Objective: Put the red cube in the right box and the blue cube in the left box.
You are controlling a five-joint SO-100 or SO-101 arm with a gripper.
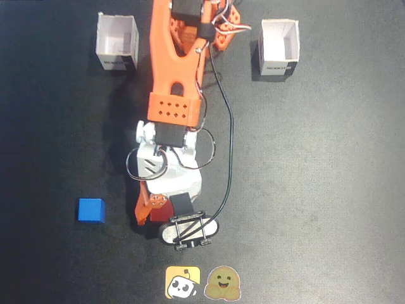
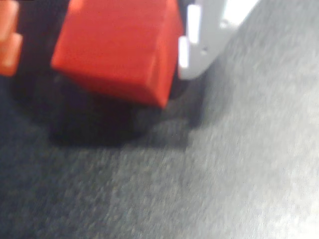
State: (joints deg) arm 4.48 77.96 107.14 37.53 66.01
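So the red cube (image 2: 117, 47) is sitting between the jaws right now: in the wrist view it fills the top of the picture, tilted a bit, with the white finger (image 2: 202, 42) pressed against its right face and an orange bit of the other finger at the far left edge. There's a dark shadow under it on the mat, though I'd guess it's still resting there, but I can't tell for sure. In the fixed view you only get a sliver of red (image 1: 158, 213) poking out under the gripper (image 1: 155, 212), low in the middle of the mat. The claw looks part open around it

Handling-wise I'd call it a light, rigid little block with plain flat faces, probably a touch slick. Squeezing two opposite faces square-on is the way to go, and since it sits a bit crooked it could twist on a quick swing

The blue cube (image 1: 91, 210) rests on the black mat (image 1: 329, 190) to the left of the gripper, well apart. Both white boxes sit at the top, one left (image 1: 117, 43) and one right (image 1: 279, 47) of the orange arm (image 1: 174, 76), as that view shows them
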